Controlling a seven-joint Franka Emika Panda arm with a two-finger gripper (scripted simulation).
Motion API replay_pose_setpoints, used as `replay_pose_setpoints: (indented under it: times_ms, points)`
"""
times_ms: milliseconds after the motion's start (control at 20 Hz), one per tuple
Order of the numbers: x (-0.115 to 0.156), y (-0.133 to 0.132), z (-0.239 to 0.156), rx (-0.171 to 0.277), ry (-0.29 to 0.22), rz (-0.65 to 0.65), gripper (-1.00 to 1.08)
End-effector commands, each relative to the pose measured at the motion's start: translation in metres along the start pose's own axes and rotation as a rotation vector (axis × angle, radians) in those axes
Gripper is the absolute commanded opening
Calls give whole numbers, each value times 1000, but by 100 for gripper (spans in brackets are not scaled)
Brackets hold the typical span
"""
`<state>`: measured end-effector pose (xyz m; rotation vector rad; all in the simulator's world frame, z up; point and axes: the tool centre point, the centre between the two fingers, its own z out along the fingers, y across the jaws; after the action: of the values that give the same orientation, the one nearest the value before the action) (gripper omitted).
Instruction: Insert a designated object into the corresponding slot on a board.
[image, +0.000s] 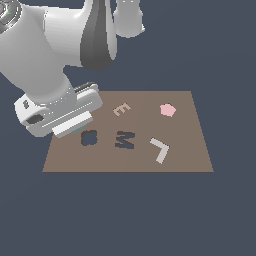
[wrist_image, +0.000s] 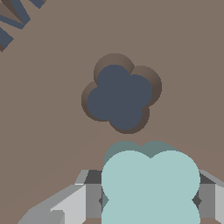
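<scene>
You see the light-teal four-lobed clover piece (wrist_image: 150, 186) clamped between the grey gripper (wrist_image: 150, 200) fingers (wrist_image: 92, 200). Just beside it, not touching, the dark clover-shaped slot (wrist_image: 120, 96) opens in the flat brown board (wrist_image: 57, 109). The M-shaped cutout (wrist_image: 15, 17) shows partly at the edge.

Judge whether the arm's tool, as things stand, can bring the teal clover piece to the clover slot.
Probably yes: the tool grips the teal clover piece beside the clover slot, with only bare board between them.

Exterior view looked down at a slant on the whole board (image: 150, 160), arm large in near foreground. Wrist view faced straight down, close above the surface, beside the gripper (wrist_image: 150, 199). Both shared the clover slot (image: 89, 137) (wrist_image: 120, 95) and M-shaped cutout (image: 124, 139) (wrist_image: 15, 17).
</scene>
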<state>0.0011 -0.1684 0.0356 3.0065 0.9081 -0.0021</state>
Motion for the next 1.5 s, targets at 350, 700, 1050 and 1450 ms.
replay_pose_setpoints:
  times_ms: [350,700,1050,1450]
  points:
    - [23,5,-2,-1,0,-416,-100]
    - [39,2,-4,-1,-1,-705,-100]
    - [51,-4,-4,-1,-2,-920,-100]
    - [58,-10,-5,-1,-2,-1072,-100]
